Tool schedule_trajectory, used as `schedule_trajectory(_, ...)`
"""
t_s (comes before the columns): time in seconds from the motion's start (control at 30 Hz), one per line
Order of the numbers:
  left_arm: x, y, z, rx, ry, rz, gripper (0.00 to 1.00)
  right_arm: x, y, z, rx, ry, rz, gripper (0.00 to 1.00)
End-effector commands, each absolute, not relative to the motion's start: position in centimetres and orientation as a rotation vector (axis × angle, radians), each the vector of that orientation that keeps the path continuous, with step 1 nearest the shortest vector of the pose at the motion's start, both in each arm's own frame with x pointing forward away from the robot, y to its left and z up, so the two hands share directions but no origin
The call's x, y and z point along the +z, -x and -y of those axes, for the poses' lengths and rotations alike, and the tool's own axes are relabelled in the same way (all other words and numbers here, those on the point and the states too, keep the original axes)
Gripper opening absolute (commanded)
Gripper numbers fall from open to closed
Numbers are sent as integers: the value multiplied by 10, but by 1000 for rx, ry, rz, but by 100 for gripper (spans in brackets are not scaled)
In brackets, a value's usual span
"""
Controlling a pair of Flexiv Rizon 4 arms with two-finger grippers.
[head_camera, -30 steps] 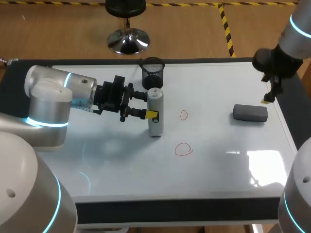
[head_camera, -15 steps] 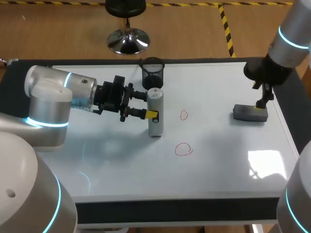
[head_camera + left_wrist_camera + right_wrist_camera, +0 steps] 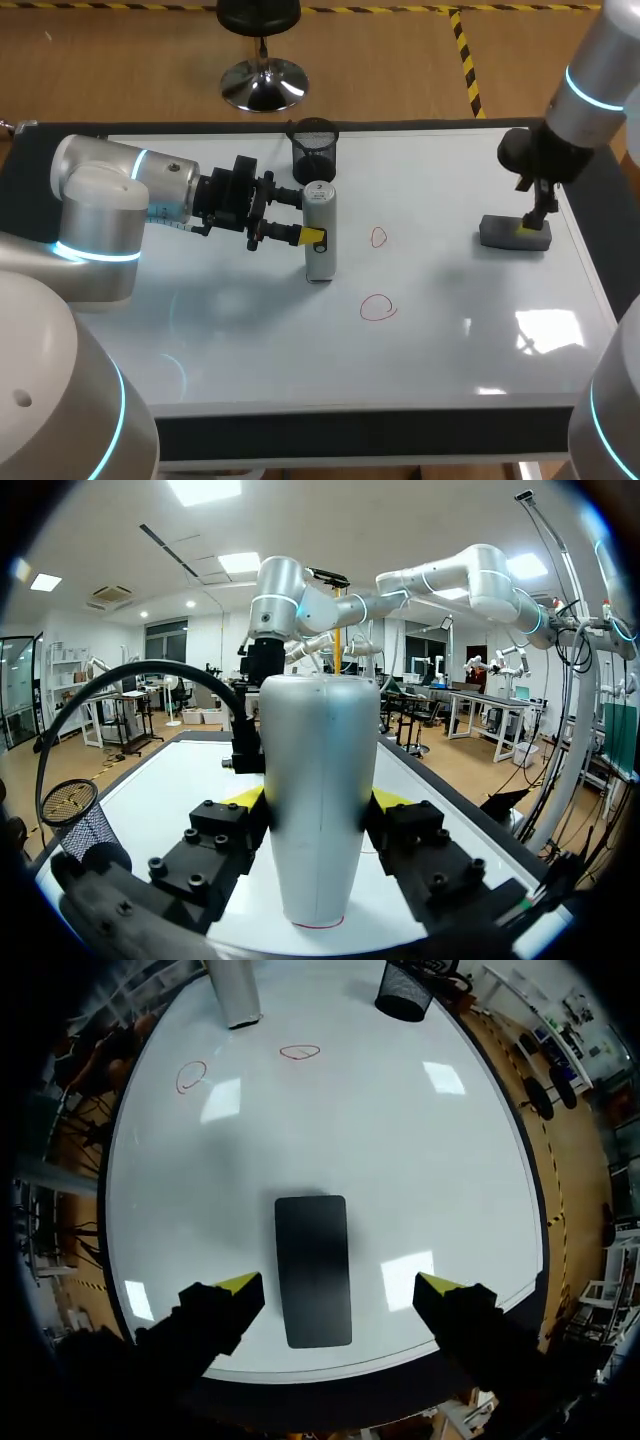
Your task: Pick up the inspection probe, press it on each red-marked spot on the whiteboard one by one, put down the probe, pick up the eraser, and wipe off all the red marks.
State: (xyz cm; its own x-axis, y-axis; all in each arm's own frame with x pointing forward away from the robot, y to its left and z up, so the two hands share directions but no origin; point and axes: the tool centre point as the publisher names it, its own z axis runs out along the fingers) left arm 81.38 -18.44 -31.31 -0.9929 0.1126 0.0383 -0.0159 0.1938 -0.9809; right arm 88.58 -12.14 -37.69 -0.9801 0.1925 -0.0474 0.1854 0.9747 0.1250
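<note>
Wrist views show left gripper (image 3: 318,800) clamped on the upright probe (image 3: 318,770), right gripper (image 3: 340,1282) open astride the eraser (image 3: 313,1268).

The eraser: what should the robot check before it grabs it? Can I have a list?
1. The right gripper is open: ok, its fingers stand apart.
2. The dark grey block eraser lies between those fingers: ok, though nearer one of them.
3. The fingers are low enough to pinch it: not yet, they are still too high.
4. The silver cylinder probe is let go: not ok, the left gripper is shut on it, upright on the whiteboard.
5. There are red circle marks to wipe: ok, two show.
</note>
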Motion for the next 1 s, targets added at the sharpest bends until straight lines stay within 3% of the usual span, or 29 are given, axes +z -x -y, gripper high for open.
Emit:
schedule_trajectory(0.03, -322, -812, 184, 1930, 94, 2348, 0, -389, -890, 120, 183, -293, -3071, 100)
schedule_trajectory(1.0, -322, -812, 184, 1930, 94, 2348, 0, -415, -865, 113, 141, -279, -3088, 100)
